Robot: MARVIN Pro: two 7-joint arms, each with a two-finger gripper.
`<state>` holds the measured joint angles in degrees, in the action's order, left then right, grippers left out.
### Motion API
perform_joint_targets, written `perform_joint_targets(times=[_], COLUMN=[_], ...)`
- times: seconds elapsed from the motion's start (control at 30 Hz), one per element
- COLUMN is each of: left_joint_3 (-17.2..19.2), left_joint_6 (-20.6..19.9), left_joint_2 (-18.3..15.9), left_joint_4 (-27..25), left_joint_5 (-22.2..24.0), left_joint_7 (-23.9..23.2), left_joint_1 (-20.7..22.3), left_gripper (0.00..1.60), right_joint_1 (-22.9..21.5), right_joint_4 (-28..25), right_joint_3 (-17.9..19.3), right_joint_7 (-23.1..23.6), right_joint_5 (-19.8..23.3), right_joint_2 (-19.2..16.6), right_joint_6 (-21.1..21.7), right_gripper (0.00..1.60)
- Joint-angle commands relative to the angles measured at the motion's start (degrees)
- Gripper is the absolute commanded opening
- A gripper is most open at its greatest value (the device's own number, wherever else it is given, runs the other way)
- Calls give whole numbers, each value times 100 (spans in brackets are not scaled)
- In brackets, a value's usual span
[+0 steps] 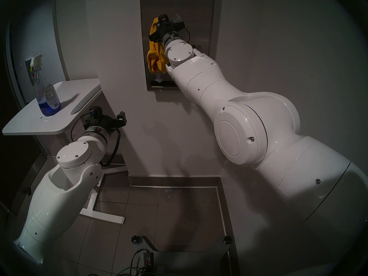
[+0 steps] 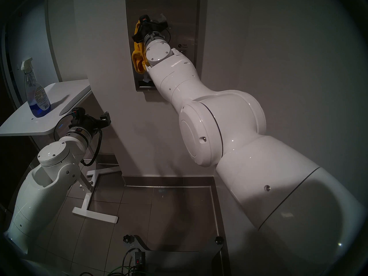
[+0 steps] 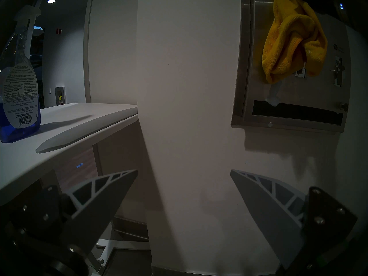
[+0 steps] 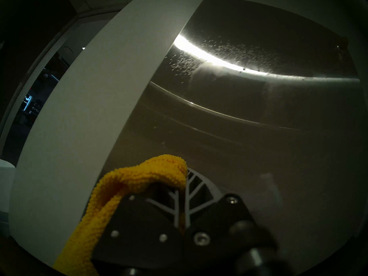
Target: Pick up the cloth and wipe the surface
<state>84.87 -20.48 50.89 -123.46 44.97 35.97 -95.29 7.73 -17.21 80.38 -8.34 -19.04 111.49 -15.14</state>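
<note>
Cloth (image 1: 154, 56), mustard yellow: pinched in right gripper (image 4: 184, 192) jaws, draped against steel dispenser panel (image 1: 201, 20). Droplets speckle panel's top; wiping well likely needs flat, overlapping passes. Left gripper (image 3: 184, 171) spread, idle.

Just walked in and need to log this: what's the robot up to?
It's wiping the steel wall dispenser. The right gripper has its jaws shut on a yellow cloth, held up against the panel, droplets above it. The left gripper waits open, holding nothing, near the table with the spray bottle.
</note>
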Motion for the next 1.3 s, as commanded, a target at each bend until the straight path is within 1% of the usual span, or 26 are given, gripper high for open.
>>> perform_joint_targets(times=[0.0, 0.23, 0.37, 0.4, 0.43, 0.73, 1.03, 1.2, 1.27], left_joint_3=[80, 73, 67, 66, 64, 58, 60, 65, 70], left_joint_6=[51, 46, 43, 43, 43, 44, 50, 56, 60], left_joint_2=[-13, -20, -23, -24, -24, -32, -41, -44, -45], left_joint_4=[-147, -135, -125, -125, -123, -126, -139, -155, -169], left_joint_5=[-18, -17, -16, -16, -16, -16, -16, -17, -16], left_joint_7=[-12, -8, -5, -4, -4, 1, 3, 4, 4], left_joint_1=[165, 151, 141, 141, 140, 145, 160, 176, 191], left_gripper=[160, 160, 160, 160, 160, 160, 160, 160, 160], right_joint_1=[-240, -473, -634, -586, -697, -887, -876, -810, -766], right_joint_4=[4, -15, -76, -132, -90, -107, -20, 54, 124], right_joint_3=[69, 177, 263, 278, 295, 400, 556, 603, 626], right_joint_7=[-68, -81, -113, -119, -115, -122, -205, -218, -186], right_joint_5=[83, 179, 235, 244, 256, 316, 390, 416, 448], right_joint_2=[151, -61, -252, -286, -331, -588, -950, -973, -905], right_joint_6=[-12, 25, 21, 0, 11, -61, -182, -292, -366], right_gripper=[0, 0, 0, 0, 0, 0, 0, 0, 0])
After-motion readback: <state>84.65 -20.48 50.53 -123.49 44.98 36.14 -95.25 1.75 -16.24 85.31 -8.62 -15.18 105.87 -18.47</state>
